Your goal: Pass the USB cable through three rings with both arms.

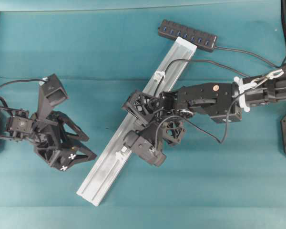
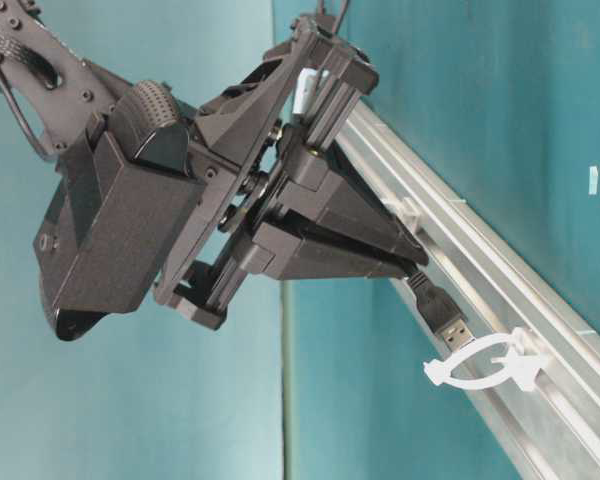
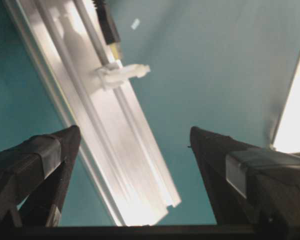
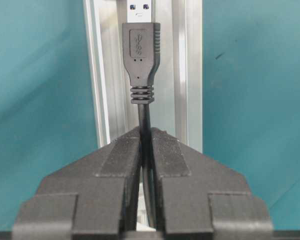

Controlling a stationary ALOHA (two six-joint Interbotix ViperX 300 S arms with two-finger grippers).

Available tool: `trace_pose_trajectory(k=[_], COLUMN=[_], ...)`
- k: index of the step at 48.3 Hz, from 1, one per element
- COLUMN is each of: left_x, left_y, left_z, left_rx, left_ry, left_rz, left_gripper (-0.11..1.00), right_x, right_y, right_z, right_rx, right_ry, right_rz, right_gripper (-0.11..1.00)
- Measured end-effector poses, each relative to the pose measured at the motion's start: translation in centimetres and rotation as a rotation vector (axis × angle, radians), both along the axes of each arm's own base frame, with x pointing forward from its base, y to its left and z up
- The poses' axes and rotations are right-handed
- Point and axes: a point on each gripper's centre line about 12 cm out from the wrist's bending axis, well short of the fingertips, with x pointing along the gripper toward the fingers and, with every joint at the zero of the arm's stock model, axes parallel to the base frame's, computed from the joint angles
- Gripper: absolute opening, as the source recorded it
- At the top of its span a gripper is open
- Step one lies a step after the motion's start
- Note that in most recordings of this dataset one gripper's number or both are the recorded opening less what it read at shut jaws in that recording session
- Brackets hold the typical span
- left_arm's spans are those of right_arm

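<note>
Cable position first: the USB cable is pinched just behind its plug by the right claw, which is closed tight on it above the rail, plug tip pointing at the last ring near the rail's lower end. In the overhead view the cable already runs through the upper ring; the middle one is hidden under the arm. The left claw stands spread wide and empty over the teal surface, beside the rail's end and well apart from the plug. Risk lies in alignment: the ring is small and floppy, so a slightly skewed plug could push it aside or snag. A handover with the left claw closing too early may also drop the cable back out.
</note>
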Motion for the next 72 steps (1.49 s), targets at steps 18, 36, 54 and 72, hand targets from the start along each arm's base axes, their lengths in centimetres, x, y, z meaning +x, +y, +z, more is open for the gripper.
trace_pose_trajectory(k=[18,36,54,72], left_x=[-0.3,-0.4,-0.5,-0.5], left_y=[-0.1,-0.1,-0.1,-0.1], left_z=[0.2,0.3,0.1,0.1], left_rx=[-0.002,-0.002,-0.002,0.001], left_ry=[-0.007,-0.009,-0.003,-0.003], left_rz=[-0.005,-0.005,-0.005,-0.007], left_gripper=[0.95,0.94,0.94,0.94], right_x=[0.9,1.9,2.7,2.6], right_y=[0.8,2.0,3.1,4.6], right_z=[0.0,-0.1,0.3,0.2], right_rx=[0.000,0.014,0.036,0.060], right_ry=[-0.014,-0.019,-0.024,-0.015], right_rz=[0.018,0.032,0.033,0.025], right_gripper=[0.08,0.08,0.08,0.08])
